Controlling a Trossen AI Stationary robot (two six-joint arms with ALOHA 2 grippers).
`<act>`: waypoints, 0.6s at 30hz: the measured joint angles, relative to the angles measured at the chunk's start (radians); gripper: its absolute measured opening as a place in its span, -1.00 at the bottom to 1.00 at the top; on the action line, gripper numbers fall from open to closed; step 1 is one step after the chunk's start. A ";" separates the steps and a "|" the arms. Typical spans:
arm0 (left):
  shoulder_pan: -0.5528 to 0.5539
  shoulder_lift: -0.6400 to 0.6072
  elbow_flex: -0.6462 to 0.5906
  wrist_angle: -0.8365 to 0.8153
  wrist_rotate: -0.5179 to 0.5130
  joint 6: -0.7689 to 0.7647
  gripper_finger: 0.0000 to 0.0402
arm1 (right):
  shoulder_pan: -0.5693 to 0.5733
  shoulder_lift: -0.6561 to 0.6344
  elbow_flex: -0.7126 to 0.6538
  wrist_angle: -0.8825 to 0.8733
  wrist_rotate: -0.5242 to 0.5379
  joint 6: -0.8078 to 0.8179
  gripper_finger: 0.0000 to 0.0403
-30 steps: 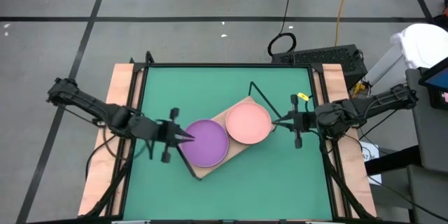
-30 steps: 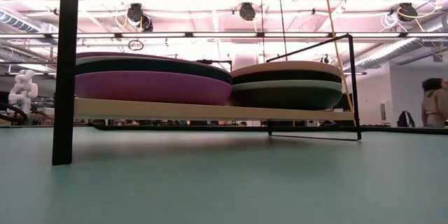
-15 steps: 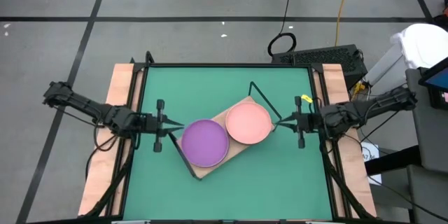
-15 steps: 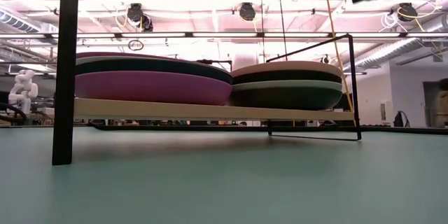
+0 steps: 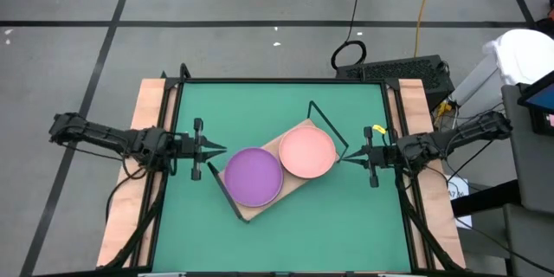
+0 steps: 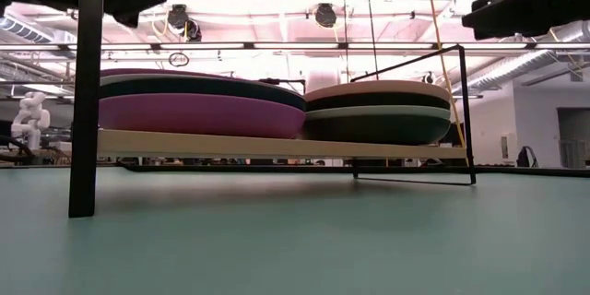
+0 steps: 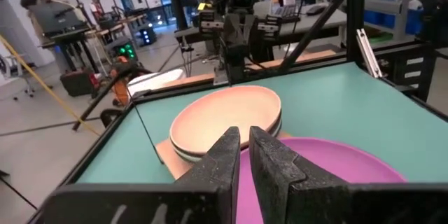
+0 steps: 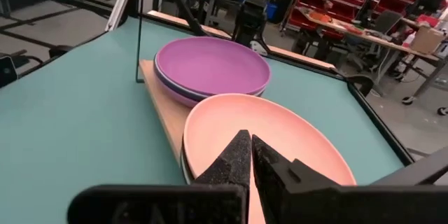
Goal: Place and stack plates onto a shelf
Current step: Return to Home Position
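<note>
A light wooden shelf (image 5: 257, 211) lies slantwise on the green table, and both stacks of plates rest on it. The stack nearer the left arm has a purple plate (image 5: 253, 176) on top. The other is topped by a pink plate (image 5: 306, 152); the low view shows black, mint and dark teal plates (image 6: 378, 115) under it. My left gripper (image 5: 221, 149) hovers shut and level just off the purple plate's left rim, holding nothing. To the right of the pink plate, my right gripper (image 5: 344, 159) hovers shut and level, also holding nothing.
Thin black wire frames stand up at the shelf's ends (image 5: 322, 119), (image 5: 223, 189); one post shows close in the low view (image 6: 89, 83). Wooden rails (image 5: 152, 121) run along the table's left and right sides. Bare green tabletop (image 5: 260, 104) lies beyond the shelf.
My left gripper has drawn back from over the purple plate toward the table's left edge and has sunk. My right gripper has sunk and shifted a little toward the right edge. Both stay shut. The plates and the shelf have kept still.
</note>
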 joint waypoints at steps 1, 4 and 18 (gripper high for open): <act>0.007 0.000 -0.008 0.005 0.008 0.000 -0.80 | 0.000 -0.009 -0.007 0.000 0.001 0.000 -1.00; 0.024 0.000 -0.036 0.033 0.021 -0.005 -0.80 | 0.000 -0.034 -0.028 -0.001 0.001 0.002 -1.00; 0.044 0.000 -0.099 0.070 0.019 -0.047 -0.80 | 0.000 -0.116 -0.090 -0.001 -0.055 0.034 -1.00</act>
